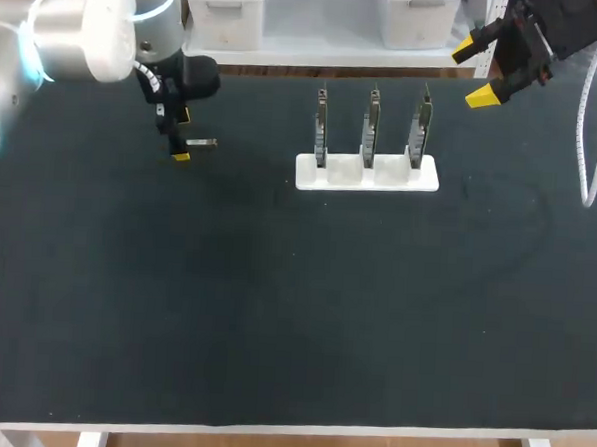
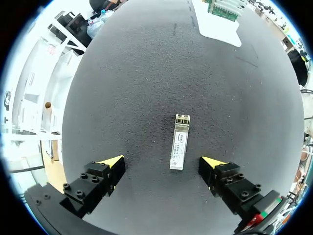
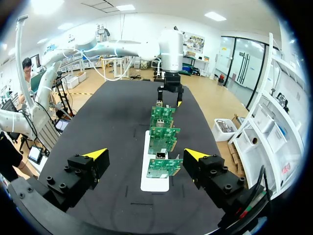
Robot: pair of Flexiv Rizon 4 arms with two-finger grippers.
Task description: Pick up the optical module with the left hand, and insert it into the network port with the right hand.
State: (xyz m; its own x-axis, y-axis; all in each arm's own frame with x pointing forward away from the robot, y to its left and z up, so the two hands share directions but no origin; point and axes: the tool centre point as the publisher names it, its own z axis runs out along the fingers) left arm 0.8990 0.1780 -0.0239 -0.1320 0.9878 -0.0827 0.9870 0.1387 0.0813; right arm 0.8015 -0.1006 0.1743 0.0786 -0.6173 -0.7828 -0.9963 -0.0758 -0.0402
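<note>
The optical module (image 2: 179, 142), a small silver metal bar, lies flat on the black mat (image 2: 146, 73). My left gripper (image 2: 164, 164) hangs just above it, open, with the module between its fingers and touching neither. In the head view the module (image 1: 204, 141) sticks out beside the left gripper (image 1: 183, 135) at the table's far left. The network ports are on three green circuit boards (image 1: 371, 127) standing upright in a white holder (image 1: 367, 174). My right gripper (image 1: 475, 71) is open and empty, raised at the far right. In its wrist view the right gripper (image 3: 145, 154) looks along the row of boards (image 3: 163, 142).
The white holder (image 3: 155, 178) stands at the table's far middle. A white cable (image 1: 586, 148) hangs by the right arm at the right edge. Black mat (image 1: 294, 313) covers the whole near half of the table.
</note>
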